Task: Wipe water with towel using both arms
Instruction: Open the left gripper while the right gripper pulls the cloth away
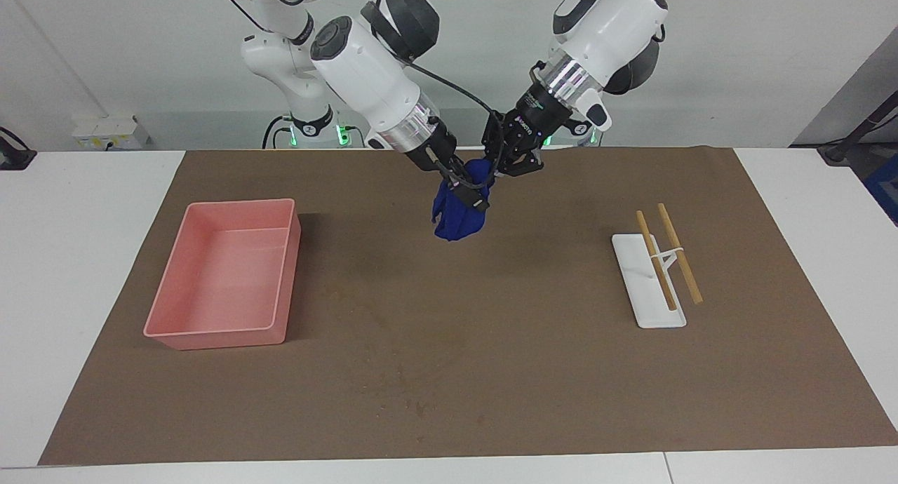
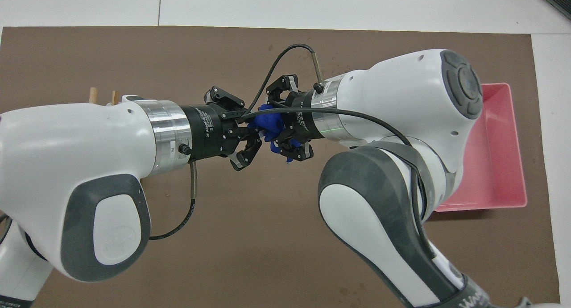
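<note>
The dark blue towel [image 1: 459,214] hangs in a bunch above the brown mat [image 1: 533,372], over its middle near the robots. My right gripper [image 1: 468,189] is closing on the towel's upper part. My left gripper [image 1: 499,167] is shut on the towel's top and carries it, on the side toward the left arm. In the overhead view the towel [image 2: 270,125] shows between the left gripper [image 2: 250,131] and the right gripper [image 2: 283,120], which face each other. The water [image 1: 414,344] is faint curved streaks and specks on the mat, farther from the robots than the towel.
A pink tray [image 1: 221,273] stands on the mat toward the right arm's end; it also shows in the overhead view [image 2: 495,143]. A white flat stand [image 1: 649,287] with two wooden sticks [image 1: 679,263] lies toward the left arm's end.
</note>
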